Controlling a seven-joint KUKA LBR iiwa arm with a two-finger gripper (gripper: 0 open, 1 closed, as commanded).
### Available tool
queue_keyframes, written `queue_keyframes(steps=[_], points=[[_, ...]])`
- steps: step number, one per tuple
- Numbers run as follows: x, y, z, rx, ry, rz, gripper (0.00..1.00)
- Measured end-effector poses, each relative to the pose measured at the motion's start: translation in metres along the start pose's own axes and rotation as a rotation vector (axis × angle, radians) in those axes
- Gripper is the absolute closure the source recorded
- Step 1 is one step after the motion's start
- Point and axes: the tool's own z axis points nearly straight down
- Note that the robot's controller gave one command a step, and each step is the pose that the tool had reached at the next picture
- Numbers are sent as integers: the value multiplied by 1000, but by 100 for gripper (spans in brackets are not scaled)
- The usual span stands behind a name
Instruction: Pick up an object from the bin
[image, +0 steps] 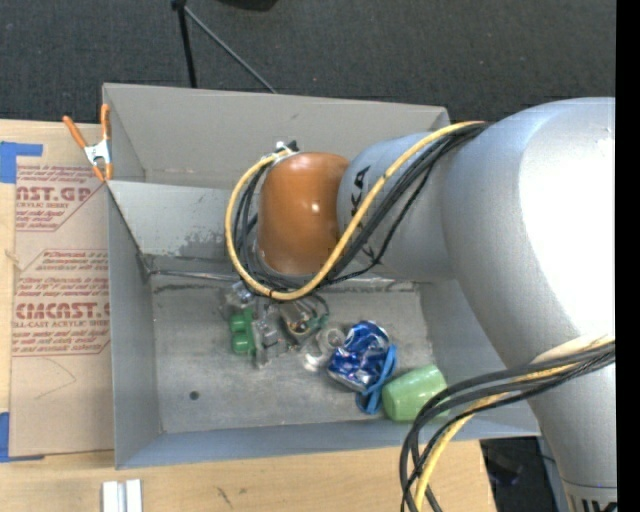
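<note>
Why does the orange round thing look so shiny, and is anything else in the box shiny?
Camera view: light from above leaves a pale glare patch on the arm's smooth orange cover. The crinkly blue wrapper also glints white on its folds. The bin floor looks dull, and it seems darker just under the wrist, around the gripper.

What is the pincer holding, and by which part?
Cannot tell. The pincer is down in the grey metal bin beside a small green plastic block, but a hold on it cannot be made out.
</note>
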Motion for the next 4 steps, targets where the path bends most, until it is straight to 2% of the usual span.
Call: queue_keyframes(steps=[1,2,3,4], points=[[-1,1,-14,2,-1,0,100],[-3,1,-72,5,-5,0,100],[-5,2,-104,5,-3,0,100],[-6,3,-105,4,0,1,100]])
